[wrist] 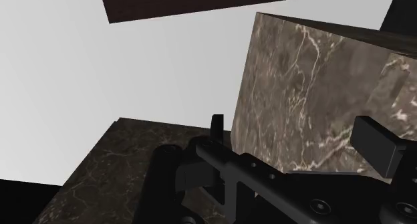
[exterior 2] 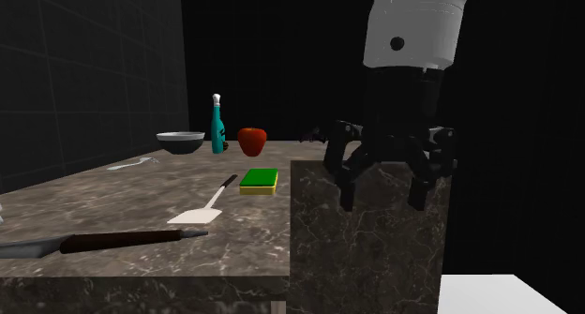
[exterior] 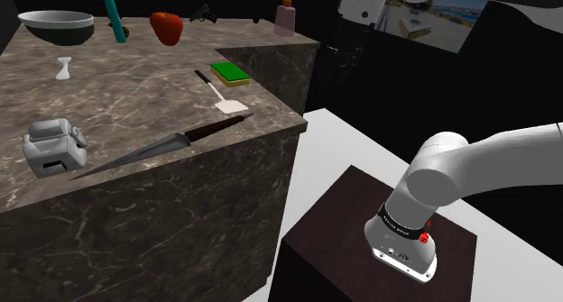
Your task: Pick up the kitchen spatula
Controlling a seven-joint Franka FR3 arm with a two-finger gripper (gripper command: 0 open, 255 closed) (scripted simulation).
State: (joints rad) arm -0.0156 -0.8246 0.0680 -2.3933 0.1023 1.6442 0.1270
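My claw [exterior 2: 382, 198] hangs spread and empty near the marble counter [exterior: 135, 111]. The spatula [exterior: 217, 91] lies flat on top, just at the green sponge's [exterior: 230, 72] seven o'clock in the shoulder view. It looks light, thin and stiff, so I'd pinch the slim dark handle [exterior: 207, 81] rather than the flat white blade [exterior: 233, 105].

Marbled counter [exterior: 135, 97] bears spatula [exterior: 222, 94], knife [exterior: 162, 148], sponge [exterior: 230, 72], toaster [exterior: 54, 145], bowl [exterior: 56, 25], red fruit [exterior: 166, 27].

White, rounded arm [exterior: 492, 160] with a dark joint band [exterior: 403, 217], small red marks [exterior: 425, 225] beside it, and a black pincer [exterior 2: 382, 195] studded with round bolts.
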